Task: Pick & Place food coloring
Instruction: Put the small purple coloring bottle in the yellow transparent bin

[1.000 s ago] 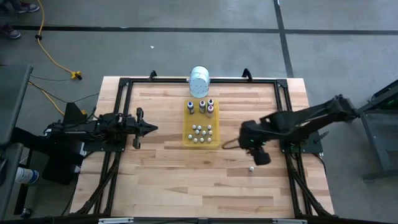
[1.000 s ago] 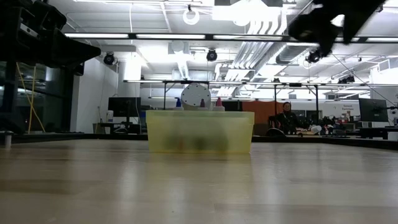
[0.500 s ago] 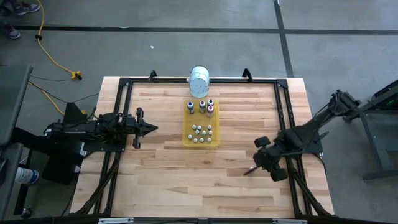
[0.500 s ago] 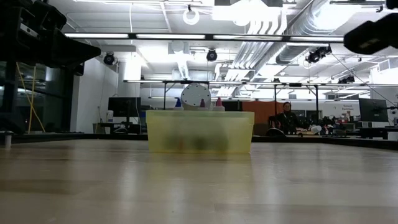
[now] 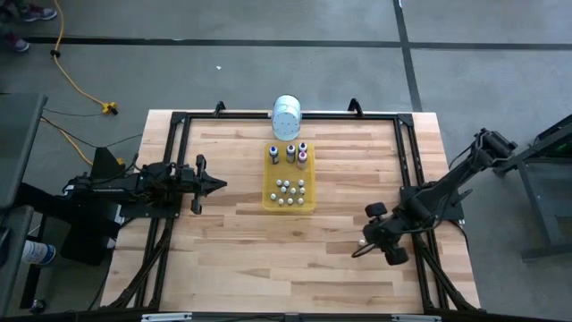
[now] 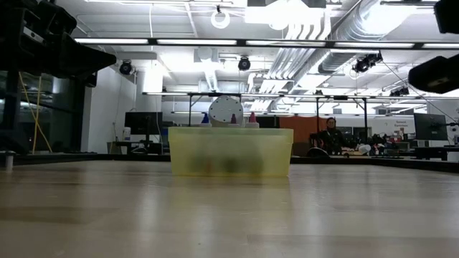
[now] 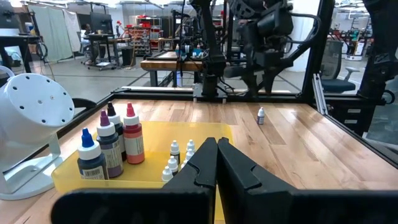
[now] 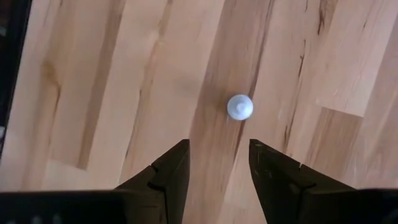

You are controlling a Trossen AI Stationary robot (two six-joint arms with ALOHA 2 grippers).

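Step in hand: reach for the stray food coloring bottle (image 5: pixel 361 241), standing alone on the tabletop (image 5: pixel 232 259), well apart from the yellow tray (image 5: pixel 268 202) holding the other bottles.

Right pincer (image 8: pixel 214 165) hovers above it, fingers spread, empty.

Next move, I judge: centre over the cap, descend, close.

Left pincer (image 7: pixel 216 163) waits at the tabletop's left, pressed together.

food coloring bottles (image 5: pixel 288 179): tall dark ones and tiny white-capped ones upright in yellow tray (image 5: pixel 268 199) | one tiny bottle (image 5: pixel 362 241): alone, upright on table (image 5: pixel 232 259), well apart from tray
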